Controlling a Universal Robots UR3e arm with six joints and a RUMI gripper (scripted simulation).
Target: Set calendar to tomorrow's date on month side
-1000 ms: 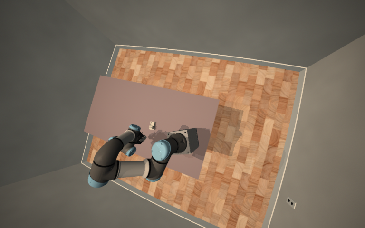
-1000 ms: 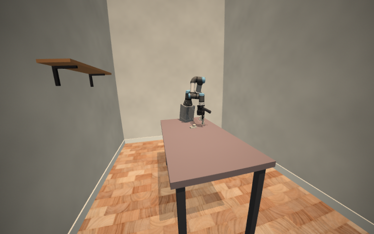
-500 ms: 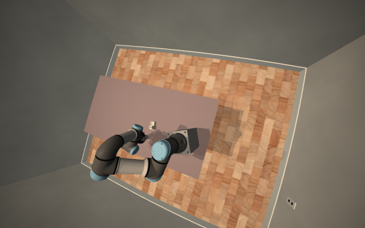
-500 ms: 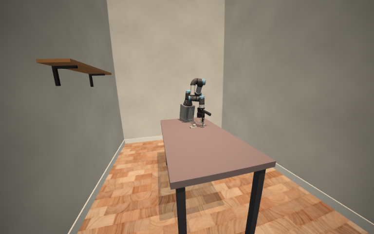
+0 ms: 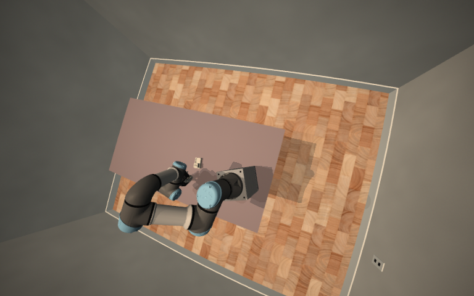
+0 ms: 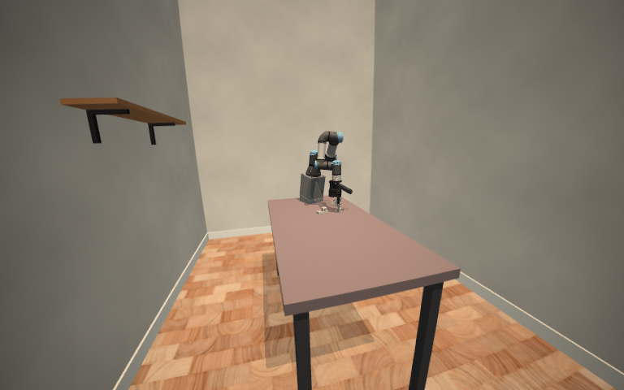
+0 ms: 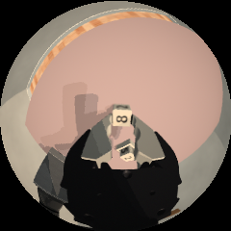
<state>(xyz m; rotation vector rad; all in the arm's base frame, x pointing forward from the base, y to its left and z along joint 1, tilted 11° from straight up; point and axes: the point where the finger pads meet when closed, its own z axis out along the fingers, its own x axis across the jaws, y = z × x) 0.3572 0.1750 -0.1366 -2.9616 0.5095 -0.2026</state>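
Beside the calendar tray (image 5: pixel 200 166) (image 6: pixel 319 212), pinches the cube marked 8 (image 7: pixel 121 116) between nearly closed fingers (image 5: pixel 189 179) (image 6: pixel 338 207). Probably needs to travel sideways toward the tray, up and right in the top view, left in the exterior one.

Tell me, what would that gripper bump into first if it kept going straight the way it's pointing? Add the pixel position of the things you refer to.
Probably the table (image 5: pixel 209 129) (image 6: pixel 368 248) (image 7: pixel 159 72): the gripper (image 5: pixel 189 178) (image 6: pixel 339 209) (image 7: pixel 121 115) points down, so its cube (image 7: pixel 121 117) would likely touch first. The remaining gap is hard to judge.
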